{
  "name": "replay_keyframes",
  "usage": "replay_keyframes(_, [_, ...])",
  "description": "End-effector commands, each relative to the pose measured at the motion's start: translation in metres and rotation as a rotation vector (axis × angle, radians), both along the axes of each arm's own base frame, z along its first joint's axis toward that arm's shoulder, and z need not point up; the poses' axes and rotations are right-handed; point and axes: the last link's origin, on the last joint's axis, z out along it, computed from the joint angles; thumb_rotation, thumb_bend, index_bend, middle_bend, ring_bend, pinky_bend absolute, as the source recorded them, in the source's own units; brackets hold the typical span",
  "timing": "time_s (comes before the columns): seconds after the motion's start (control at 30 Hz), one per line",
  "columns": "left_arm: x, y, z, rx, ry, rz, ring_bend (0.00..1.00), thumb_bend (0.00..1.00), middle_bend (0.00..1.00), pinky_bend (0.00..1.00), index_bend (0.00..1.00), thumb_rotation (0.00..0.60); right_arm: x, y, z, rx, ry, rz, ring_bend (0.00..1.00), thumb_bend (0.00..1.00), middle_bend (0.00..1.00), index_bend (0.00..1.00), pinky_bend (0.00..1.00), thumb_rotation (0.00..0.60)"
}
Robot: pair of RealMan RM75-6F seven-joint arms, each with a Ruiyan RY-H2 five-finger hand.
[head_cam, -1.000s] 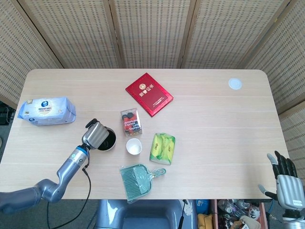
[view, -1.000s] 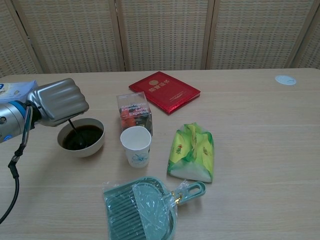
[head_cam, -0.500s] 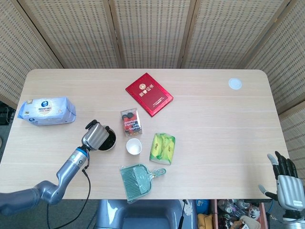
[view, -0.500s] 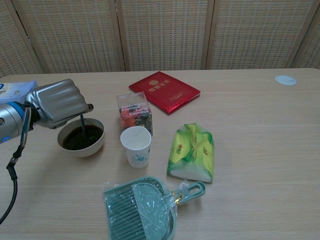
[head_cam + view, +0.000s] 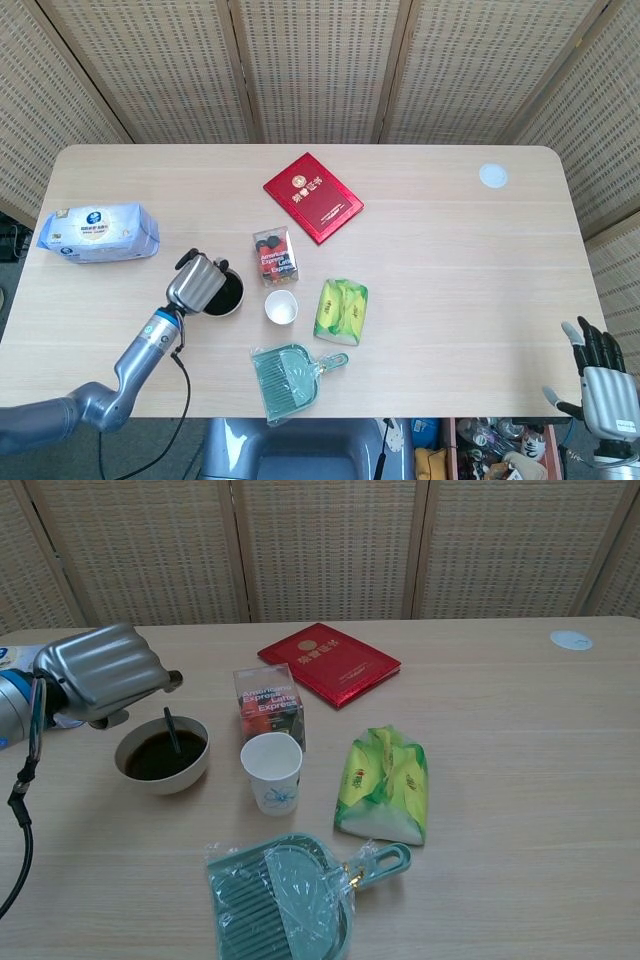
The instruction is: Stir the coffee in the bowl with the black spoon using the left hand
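Note:
A white bowl (image 5: 165, 779) of dark coffee sits at the table's front left, also seen in the head view as the bowl (image 5: 236, 305). The black spoon (image 5: 172, 732) leans in the coffee with its handle up, and a small gap shows between its top and my left hand (image 5: 100, 673). That hand hovers just above and left of the bowl, its back toward the chest camera and thumb sticking out, holding nothing. My left hand (image 5: 195, 282) covers the bowl's left side from above. My right hand (image 5: 600, 385) hangs off the table's front right corner, fingers spread and empty.
Right of the bowl stand a coffee sachet box (image 5: 270, 705) and a paper cup (image 5: 272, 770). A green packet (image 5: 385, 785), a wrapped teal dustpan (image 5: 285, 895), a red booklet (image 5: 330, 662), a tissue pack (image 5: 98, 232) and a white disc (image 5: 571, 640) also lie on the table.
My left hand held the spoon in the coffee and swept it rightward, then lifted up and left. The spoon now stands in the bowl apart from the hand.

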Motion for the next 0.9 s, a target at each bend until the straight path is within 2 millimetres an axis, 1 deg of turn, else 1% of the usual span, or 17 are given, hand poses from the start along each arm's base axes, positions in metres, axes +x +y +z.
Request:
replay_keyframes(0.03, [-0.003,-0.005,0.021,0.035,-0.120,0.048,0.65,0.32,0.73,0.69,0.31,0.600,0.000,0.000,0.000,0.000,0.001,0.003,0.00,0.24,0.03,0.07,0.00,0.600])
replay_keyframes(0.2, [-0.014,-0.024,0.051,0.042,-0.339,0.174,0.65,0.32,0.73,0.69,0.31,0.600,0.001,-0.003,0.000,0.004,0.000,0.011,0.00,0.24,0.03,0.07,0.00,0.600])
replay_keyframes(0.3, [-0.022,-0.035,0.069,0.058,-0.434,0.220,0.62,0.32,0.69,0.69,0.29,0.600,0.003,-0.005,0.000,0.007,0.001,0.021,0.00,0.24,0.03,0.07,0.00,0.600])
replay_keyframes(0.47, [-0.038,-0.059,0.094,0.087,-0.602,0.292,0.52,0.32,0.55,0.68,0.20,0.600,0.006,-0.008,-0.001,0.014,0.001,0.036,0.00,0.24,0.03,0.07,0.00,0.600])
replay_keyframes(0.6, [-0.055,-0.082,0.111,0.125,-0.722,0.347,0.41,0.32,0.42,0.65,0.08,0.600,0.009,-0.011,-0.002,0.022,0.002,0.049,0.00,0.24,0.03,0.07,0.00,0.600])
replay_keyframes(0.63, [-0.061,-0.089,0.114,0.131,-0.754,0.368,0.37,0.32,0.37,0.63,0.04,0.600,0.009,-0.012,-0.002,0.024,0.002,0.053,0.00,0.24,0.03,0.07,0.00,0.600])
replay_keyframes(0.7, [-0.069,-0.099,0.118,0.140,-0.807,0.391,0.29,0.32,0.30,0.59,0.01,0.600,0.011,-0.014,-0.003,0.028,0.002,0.058,0.00,0.24,0.03,0.07,0.00,0.600])
replay_keyframes(0.73, [-0.072,-0.105,0.120,0.144,-0.836,0.401,0.24,0.32,0.25,0.55,0.00,0.600,0.012,-0.014,-0.003,0.031,0.002,0.060,0.00,0.24,0.03,0.07,0.00,0.600])
replay_keyframes(0.8, [-0.079,-0.115,0.124,0.154,-0.883,0.411,0.15,0.32,0.16,0.45,0.00,0.600,0.014,-0.016,-0.004,0.036,0.003,0.067,0.00,0.24,0.02,0.07,0.00,0.600])
replay_keyframes(0.87, [-0.086,-0.126,0.126,0.159,-0.918,0.420,0.05,0.32,0.07,0.32,0.00,0.600,0.016,-0.017,-0.005,0.041,0.004,0.073,0.00,0.24,0.01,0.07,0.00,0.600])
replay_keyframes(0.9, [-0.089,-0.131,0.127,0.161,-0.937,0.425,0.03,0.32,0.04,0.28,0.00,0.600,0.017,-0.018,-0.005,0.045,0.004,0.076,0.00,0.24,0.01,0.07,0.00,0.600])
